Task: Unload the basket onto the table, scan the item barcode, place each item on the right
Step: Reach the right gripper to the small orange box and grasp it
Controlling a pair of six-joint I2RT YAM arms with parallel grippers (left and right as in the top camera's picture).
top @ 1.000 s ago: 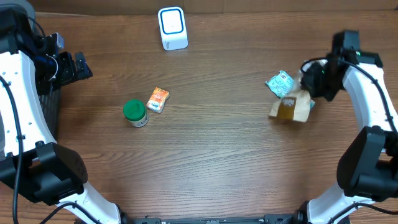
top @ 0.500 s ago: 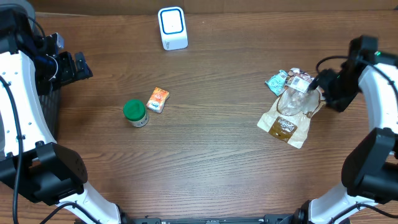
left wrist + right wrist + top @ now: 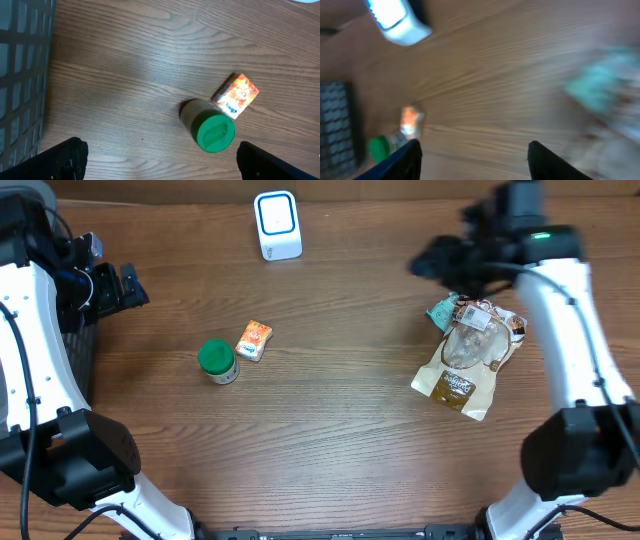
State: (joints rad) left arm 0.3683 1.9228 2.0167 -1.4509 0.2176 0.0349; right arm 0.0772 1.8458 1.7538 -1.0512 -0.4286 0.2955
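The right gripper (image 3: pixel 474 156) hung above the far right part of the tabletop (image 3: pixel 340 410), jaws well apart with nothing between them. Its wrist view was smeared with motion and looked out towards the scanner (image 3: pixel 278 225) at the far edge. The left gripper (image 3: pixel 128 286) sat by the left edge near the basket (image 3: pixel 20 75), spread fully wide and also empty.

No item was in front of the scanner. The pouch (image 3: pixel 466 358) lay flat near the right edge, with a teal packet (image 3: pixel 446 312) touching its far end. The green-lidded jar (image 3: pixel 217 361) and the orange box (image 3: pixel 254 340) stood just beside each other, left of the middle.

With both grippers empty and every item on the wood, the step in hand looked like picking an item rather than presenting one. Which item the right arm was bound for could not be told; its camera did take in the jar and the box.

The next move would call for settling over one item, closing on it securely, then carrying it to the scanner's face with the barcode turned towards it. A barcode label could be made out on the pouch.
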